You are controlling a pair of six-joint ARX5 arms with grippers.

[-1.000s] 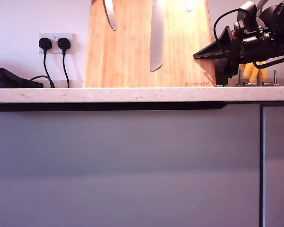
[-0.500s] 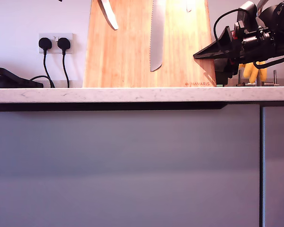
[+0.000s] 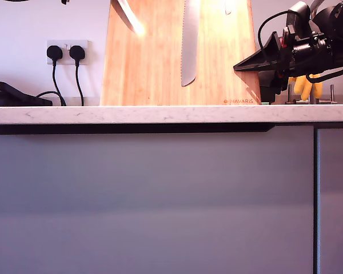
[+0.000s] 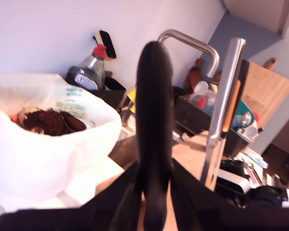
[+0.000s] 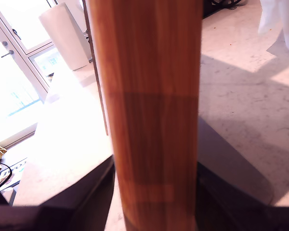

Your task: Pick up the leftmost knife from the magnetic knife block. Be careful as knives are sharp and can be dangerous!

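**On the kitchen countertop: one clamps, one steadies**

Exterior view: the leftmost knife (image 3: 128, 16) slants across the magnetic knife block (image 3: 154, 68), at this view's upper left.

First wrist view: my first end effector (image 4: 154, 192) clamps the black handle (image 4: 154, 125), safely off the blade.

Second wrist view: my second end effector (image 5: 154, 207) grips the block's edge, likely steadying it.
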